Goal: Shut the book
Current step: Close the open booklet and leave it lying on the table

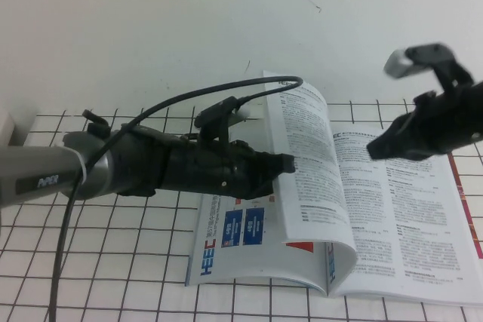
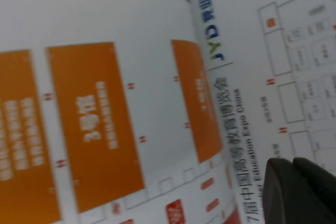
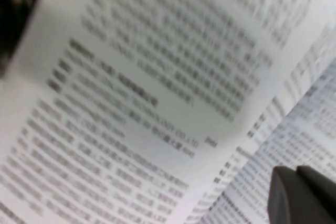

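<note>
High view: book (image 1: 226, 258) lies open on the bench (image 1: 113, 262), left stack of pages (image 1: 309, 148) lifted, arching rightward; left gripper (image 1: 285, 164) sits against the stack's back, likely to tip it over; right gripper (image 1: 375, 147) hovers over the right page (image 1: 411, 209), likely as a catch.
Left wrist view: orange-printed sheet (image 2: 94, 129) close up.
Right wrist view: text close below.
Can't tell either gripper's opening.

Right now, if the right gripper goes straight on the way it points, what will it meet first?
Probably the raised white printed page of the open paperback book, standing between the arms. The right gripper points leftward at its text side; the left gripper is at its other side. Depth is unclear.
</note>
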